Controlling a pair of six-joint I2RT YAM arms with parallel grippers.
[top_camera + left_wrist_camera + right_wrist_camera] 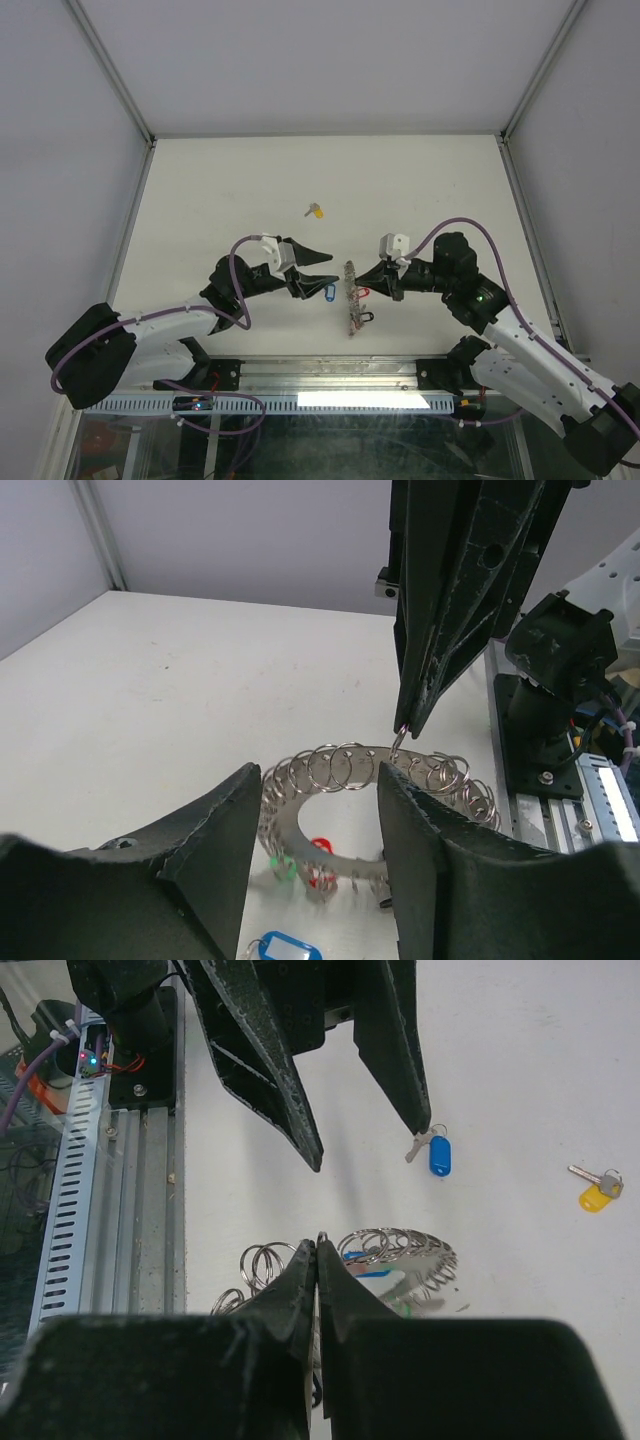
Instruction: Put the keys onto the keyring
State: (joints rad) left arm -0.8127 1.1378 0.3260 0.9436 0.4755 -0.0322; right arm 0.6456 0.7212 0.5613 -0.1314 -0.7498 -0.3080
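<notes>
A: Start with the large items. What is the layout?

B: A white surface [220, 190], with both arms reaching in from its near edge. The left arm [170, 325] and the right arm [520, 335] meet near the middle, tips facing each other.

A: Location of the keyring?

B: The keyring [351, 298] stands between the two arms, up on its edge rather than flat. From above it reads as a thin strip with its long axis running near to far. Small split rings and coloured tags fringe it.

A: State of the right fingers?

B: The right fingers [440, 630] are pressed together on the ring's upper edge and hold it up.

A: And the left fingers?

B: The left fingers [210, 860] stand moderately apart with nothing between them. The keyring is straight ahead of them, on their right, its open face turned toward the gap.

A: The keys?

B: The blue-tagged key [436, 1152] lies on the surface well below the left fingertips, left of the keyring. It does not touch the tips. The yellow-tagged key [316, 211] lies alone farther back, well apart from both arms.

A: Which arm should take the next key?

B: My judgement is the left. It is free and nearest, and the blue-tagged key sits well below its tips. The move would be a long drop, then a carry rightward to the held ring.
</notes>
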